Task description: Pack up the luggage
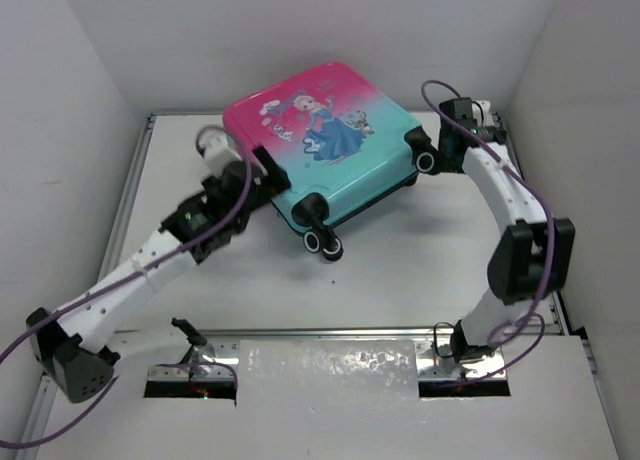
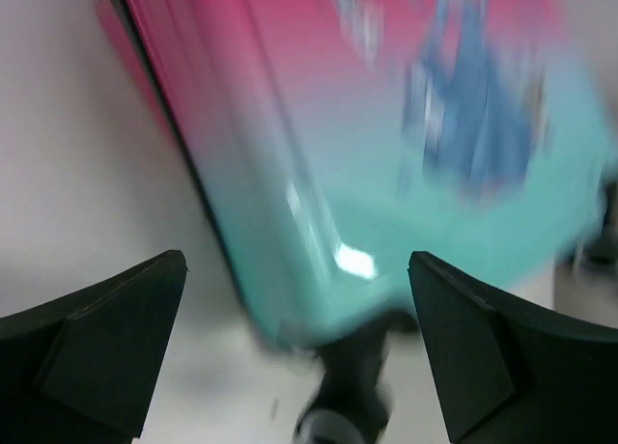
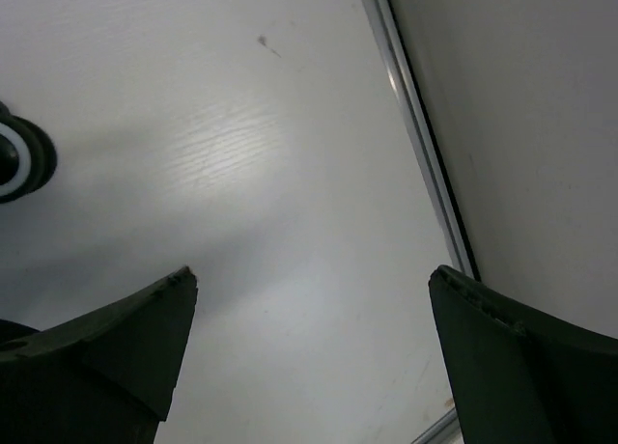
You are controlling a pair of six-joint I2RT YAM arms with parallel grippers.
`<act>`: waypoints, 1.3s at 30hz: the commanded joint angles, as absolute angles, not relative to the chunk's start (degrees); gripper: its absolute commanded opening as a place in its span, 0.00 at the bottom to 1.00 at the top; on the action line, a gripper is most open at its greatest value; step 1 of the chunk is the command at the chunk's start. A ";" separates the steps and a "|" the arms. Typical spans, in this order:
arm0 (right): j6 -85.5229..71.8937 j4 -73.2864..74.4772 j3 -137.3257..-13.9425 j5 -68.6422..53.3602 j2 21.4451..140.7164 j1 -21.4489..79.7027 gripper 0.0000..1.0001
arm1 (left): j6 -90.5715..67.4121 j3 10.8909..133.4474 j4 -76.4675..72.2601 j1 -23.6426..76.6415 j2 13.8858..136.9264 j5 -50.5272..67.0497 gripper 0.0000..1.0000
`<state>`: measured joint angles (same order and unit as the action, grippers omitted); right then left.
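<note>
The luggage [image 1: 325,145] lies flat and closed at the back middle of the table, its pink-to-teal shell with the princess picture facing up. Its black wheels [image 1: 322,242] point toward the front, and another wheel [image 1: 428,162] sits at its right corner. My left gripper [image 1: 268,175] is open at the suitcase's left side. In the blurred left wrist view, the teal corner of the luggage [image 2: 386,203] and a wheel [image 2: 350,415] lie ahead between the spread fingers of the left gripper [image 2: 297,258]. My right gripper [image 1: 445,142] hovers open just right of the luggage, over bare table [image 3: 290,174], holding nothing.
White enclosure walls [image 1: 80,130] close in the table on three sides. A metal rail [image 3: 415,125] runs along the right table edge beside the wall [image 3: 521,125]. A wheel [image 3: 19,159] shows at the left edge of the right wrist view. A shiny plate [image 1: 330,365] lies between the arm bases.
</note>
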<state>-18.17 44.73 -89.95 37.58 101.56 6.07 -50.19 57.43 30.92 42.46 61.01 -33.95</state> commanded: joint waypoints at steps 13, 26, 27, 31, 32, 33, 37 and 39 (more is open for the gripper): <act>-14.86 45.34 -119.04 12.86 118.44 5.01 0.99 | -36.12 120.16 36.28 -5.09 114.84 -8.72 0.98; -17.86 32.24 -86.75 39.37 86.58 4.57 0.99 | -31.47 132.54 21.55 -8.26 138.42 14.14 0.98; -17.41 33.21 -86.66 40.42 85.88 4.57 0.99 | -31.38 130.89 19.79 -8.35 138.69 17.20 0.98; -18.27 37.43 -78.35 37.29 81.49 4.57 0.99 | -32.95 129.55 15.56 -8.26 141.58 21.26 0.98; -20.63 37.88 -75.27 34.83 78.17 4.83 0.99 | -33.05 129.64 15.21 -8.17 142.29 21.53 0.98; -21.79 35.62 -71.49 31.93 75.96 5.09 0.99 | -33.13 129.38 14.94 -8.09 142.73 22.14 0.98; -29.25 20.95 -48.14 17.26 65.75 8.17 0.99 | -34.45 128.14 11.61 -7.65 144.84 25.57 0.97; -32.43 15.49 -45.10 13.72 65.91 11.06 0.99 | -34.37 127.36 10.90 -7.12 144.93 26.62 0.97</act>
<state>-25.96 26.68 -49.19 23.64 67.09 8.01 -33.80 128.38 16.16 -7.44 144.22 22.39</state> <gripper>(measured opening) 0.985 0.976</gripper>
